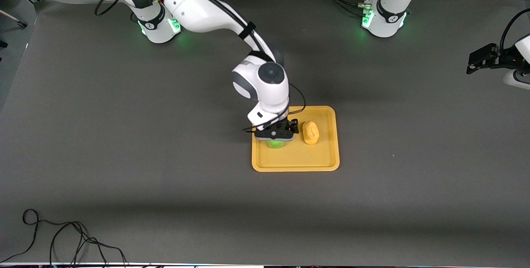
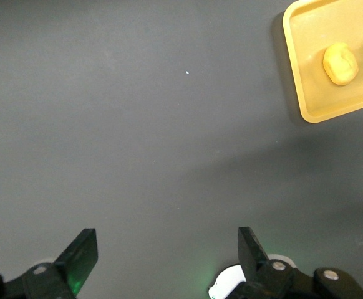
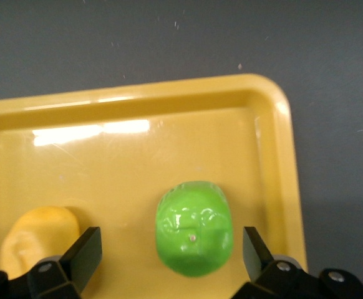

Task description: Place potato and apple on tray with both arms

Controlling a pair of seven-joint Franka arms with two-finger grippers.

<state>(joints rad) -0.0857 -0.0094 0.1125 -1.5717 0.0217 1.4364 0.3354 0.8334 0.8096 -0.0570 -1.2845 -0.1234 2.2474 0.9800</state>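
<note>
Green faceted apple [image 3: 194, 235] sits on the flat orange-yellow plastic tray [image 1: 323, 162], below the right pincer's [image 1: 275, 140] spread fingers; bumpy yellow-orange potato [image 1: 310, 132] lies on the tray just beside that pincer; left pincer [image 2: 163, 258] waits open over bare grey counter [image 1: 124, 135]; placing looks done.

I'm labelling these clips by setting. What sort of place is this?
Probably a robotics lab bench rather than a kitchen: two white arms bolted to a table with a plain grey cover, loose cables at its edge, and toy-like items, a potato and an apple, on a tray.
</note>
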